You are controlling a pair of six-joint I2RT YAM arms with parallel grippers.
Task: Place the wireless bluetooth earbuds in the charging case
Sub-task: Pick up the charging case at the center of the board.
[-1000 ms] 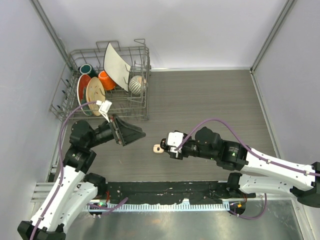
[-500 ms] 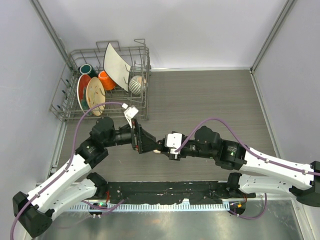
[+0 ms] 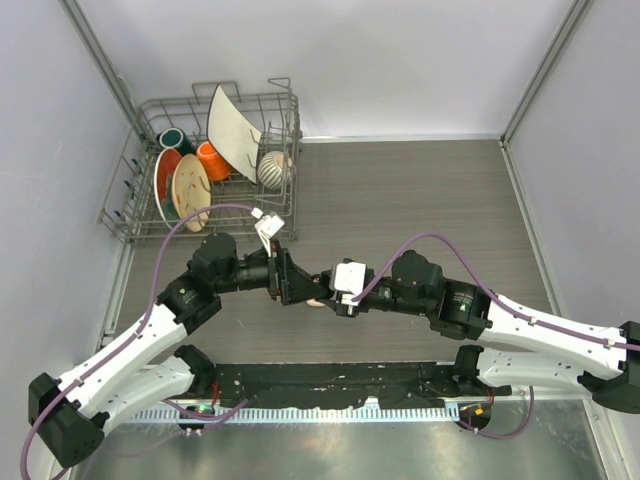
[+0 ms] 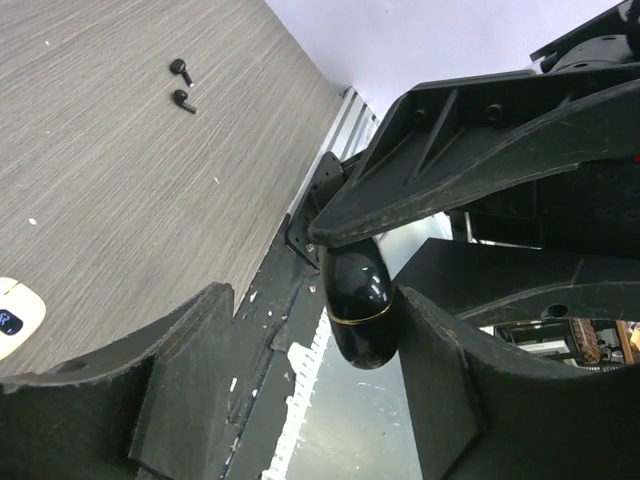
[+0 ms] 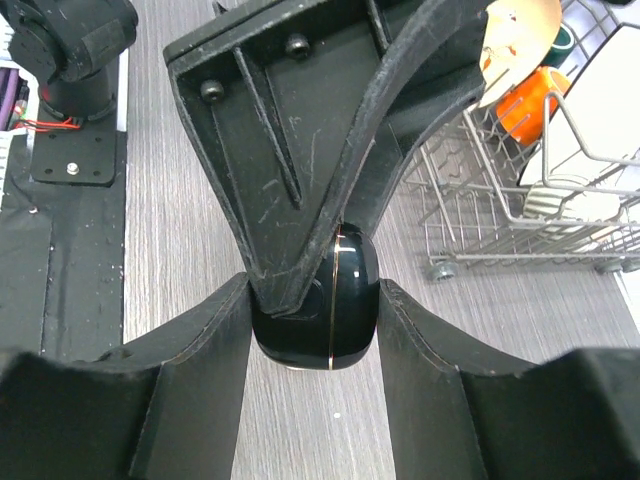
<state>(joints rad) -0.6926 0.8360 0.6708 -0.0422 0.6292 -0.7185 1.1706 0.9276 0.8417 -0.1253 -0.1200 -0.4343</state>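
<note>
Right wrist view: the right gripper (image 5: 315,325) pinches the black charging case (image 5: 335,300); the left gripper (image 4: 312,310) straddles it, fingers spread. Likely a handover; next, the left closes on the case and the right lets go.

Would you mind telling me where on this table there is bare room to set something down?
Free: the broad stretch of table between the dish rack and the right wall. Crowded: the centre, where the left fingers and right fingers meet at the black case.
</note>
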